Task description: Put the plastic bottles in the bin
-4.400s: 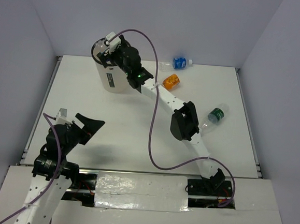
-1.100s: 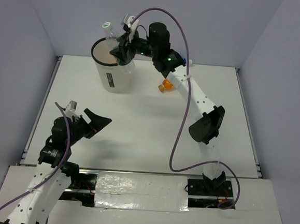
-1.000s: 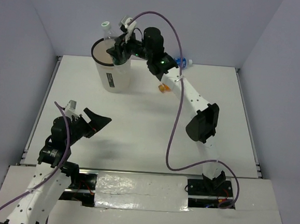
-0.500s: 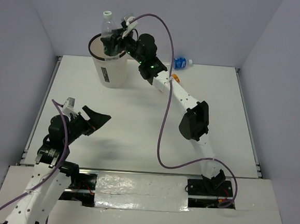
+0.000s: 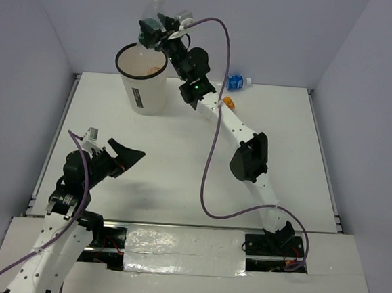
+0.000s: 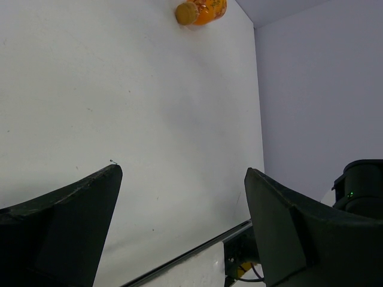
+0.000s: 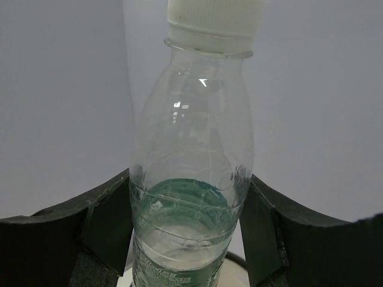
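Observation:
My right gripper (image 5: 153, 32) is shut on a clear plastic bottle (image 5: 154, 9) with a green label and a pale cap. It holds the bottle upright, above the back rim of the white bin (image 5: 150, 93). In the right wrist view the bottle (image 7: 191, 173) fills the gap between both fingers (image 7: 105, 224). Something orange (image 5: 152, 69) lies inside the bin. A blue-labelled bottle (image 5: 236, 82) lies by the back wall. An orange bottle (image 5: 228, 103) shows beside the right arm, and the orange bottle (image 6: 202, 9) also appears in the left wrist view. My left gripper (image 5: 124, 158) hangs open and empty at the front left.
The right arm (image 5: 249, 157) stretches diagonally across the table from its base at the front right to the bin at the back left. Purple-grey walls close the table on three sides. The table's metal front edge (image 6: 197, 248) shows under the left gripper (image 6: 182, 172).
The green-labelled bottle left its spot on the table's right side and is now in the right gripper. Over the last second it rose from tilted at the bin's rim to upright and higher.

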`<state>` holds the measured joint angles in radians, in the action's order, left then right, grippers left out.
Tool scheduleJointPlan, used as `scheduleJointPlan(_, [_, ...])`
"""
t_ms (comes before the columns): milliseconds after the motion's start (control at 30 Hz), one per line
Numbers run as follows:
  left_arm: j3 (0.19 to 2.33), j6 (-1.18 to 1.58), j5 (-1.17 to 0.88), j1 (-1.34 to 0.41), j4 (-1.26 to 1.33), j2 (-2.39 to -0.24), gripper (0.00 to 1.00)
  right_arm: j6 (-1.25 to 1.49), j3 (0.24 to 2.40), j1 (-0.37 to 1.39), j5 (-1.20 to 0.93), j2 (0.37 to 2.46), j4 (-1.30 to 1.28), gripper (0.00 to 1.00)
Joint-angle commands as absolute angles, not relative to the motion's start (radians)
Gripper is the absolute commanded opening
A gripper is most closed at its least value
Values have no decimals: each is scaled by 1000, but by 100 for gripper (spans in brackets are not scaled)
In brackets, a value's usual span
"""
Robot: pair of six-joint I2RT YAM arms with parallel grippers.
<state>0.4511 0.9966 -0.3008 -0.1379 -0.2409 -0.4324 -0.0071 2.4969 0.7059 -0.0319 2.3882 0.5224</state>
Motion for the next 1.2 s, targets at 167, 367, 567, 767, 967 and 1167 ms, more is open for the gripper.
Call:
scheduleJointPlan(167, [512, 979, -313, -135, -247, -442, 97, -106, 2525, 712, 81, 2525, 657, 40])
scheduleJointPlan(367, [505, 995, -313, -133, -259, -431, 96, -92, 2446, 695, 71, 2516, 663, 42])
scheduleJointPlan(567, [480, 1006, -310, -133, -255, -402, 97, -69, 2358, 672, -21, 2441, 632, 42])
scheduleJointPlan(767, [480, 994, -316, -133, -259, -400, 97, -77, 2267, 666, -124, 2365, 560, 41])
scheduleJointPlan(967, [471, 991, -321, -135, -255, -394, 97, -80, 2261, 663, -184, 2338, 488, 39])
scheduleJointPlan(1167, [469, 988, -318, -135, -259, -385, 97, -84, 2293, 661, -261, 2336, 417, 36])
